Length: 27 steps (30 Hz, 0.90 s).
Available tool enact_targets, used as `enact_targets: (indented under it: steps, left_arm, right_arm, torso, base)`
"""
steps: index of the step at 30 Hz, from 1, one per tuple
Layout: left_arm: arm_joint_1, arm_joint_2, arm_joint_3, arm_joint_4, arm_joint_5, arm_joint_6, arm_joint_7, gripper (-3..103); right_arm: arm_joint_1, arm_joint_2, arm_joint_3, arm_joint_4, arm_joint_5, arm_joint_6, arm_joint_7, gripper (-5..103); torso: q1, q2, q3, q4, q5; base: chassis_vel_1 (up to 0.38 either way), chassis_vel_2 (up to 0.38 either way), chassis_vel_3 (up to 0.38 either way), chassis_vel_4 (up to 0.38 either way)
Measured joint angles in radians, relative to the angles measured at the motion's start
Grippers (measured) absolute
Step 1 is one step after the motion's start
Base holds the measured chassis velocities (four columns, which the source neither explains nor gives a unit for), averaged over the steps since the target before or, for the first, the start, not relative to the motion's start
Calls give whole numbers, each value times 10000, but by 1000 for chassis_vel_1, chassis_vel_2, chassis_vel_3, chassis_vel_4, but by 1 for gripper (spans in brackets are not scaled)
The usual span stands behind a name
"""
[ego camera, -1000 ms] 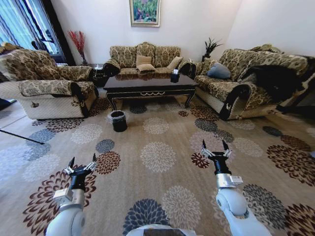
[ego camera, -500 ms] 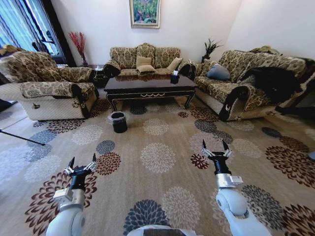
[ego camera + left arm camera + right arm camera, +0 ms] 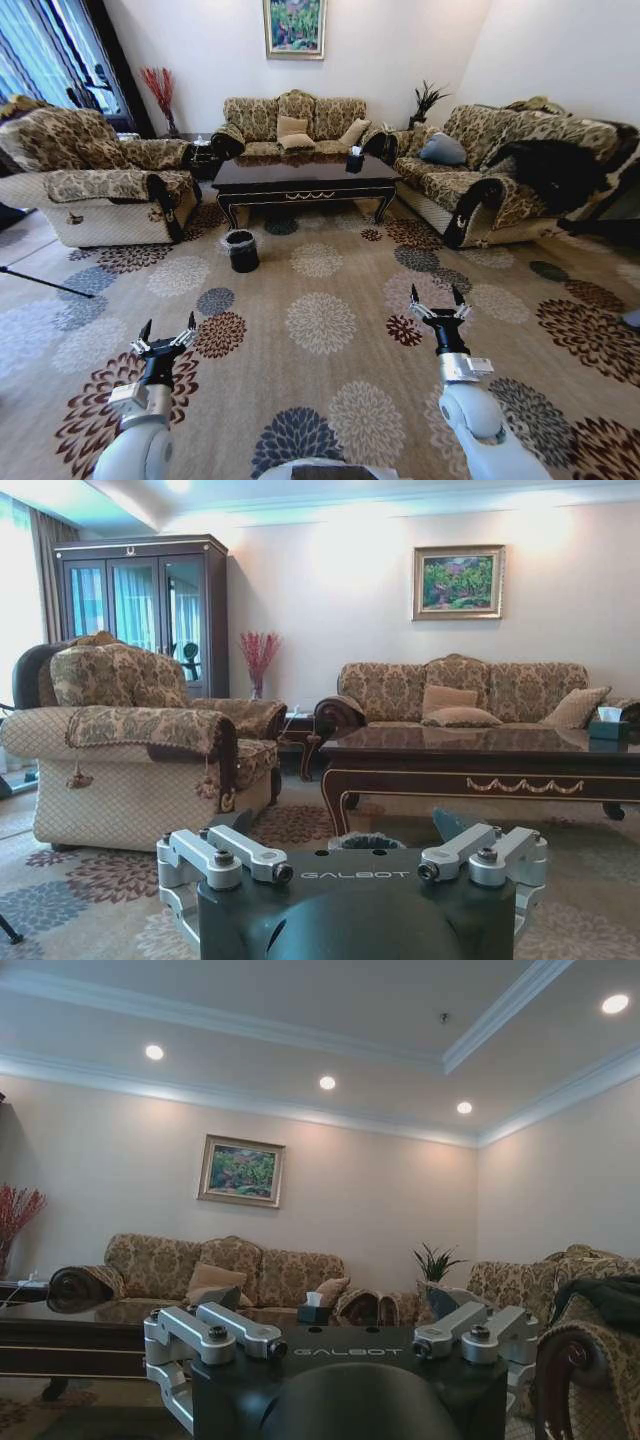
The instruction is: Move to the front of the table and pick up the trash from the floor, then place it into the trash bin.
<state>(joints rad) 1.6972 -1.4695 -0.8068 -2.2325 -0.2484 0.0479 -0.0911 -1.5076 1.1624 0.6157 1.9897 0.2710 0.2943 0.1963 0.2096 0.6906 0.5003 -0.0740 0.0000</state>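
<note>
The dark glossy table (image 3: 305, 178) stands at the far end of the carpet, in front of the sofa. The small black trash bin (image 3: 240, 250) with a clear liner sits on the floor off the table's front left corner. I cannot make out the trash among the carpet's flower patterns. My left gripper (image 3: 167, 335) is open, held low at the near left over the carpet. My right gripper (image 3: 437, 300) is open at the near right. In the left wrist view the left gripper (image 3: 350, 852) faces the table (image 3: 480, 755), with the bin's rim (image 3: 365, 841) just beyond it.
An armchair (image 3: 95, 185) stands at the left, a long sofa (image 3: 500, 170) at the right and another sofa (image 3: 295, 118) behind the table. A tissue box (image 3: 354, 158) sits on the table. A dark rod (image 3: 45, 281) lies on the floor at the left. Open flowered carpet (image 3: 320, 320) stretches ahead.
The whole view has shifted slightly, with the table and bin a little lower but no nearer: the camera has moved slightly back. Both arms hold the same pose.
</note>
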Motion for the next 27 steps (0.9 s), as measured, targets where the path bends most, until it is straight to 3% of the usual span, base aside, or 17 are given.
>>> enact_targets:
  steps: [27]
  left_arm:
    - [0, 0, 0, 0, 0, 0, 0, 100]
  right_arm:
    - [0, 0, 0, 0, 0, 0, 0, 100]
  torso:
    - [494, 1170, 678, 0, 0]
  base:
    - [0, 0, 0, 0]
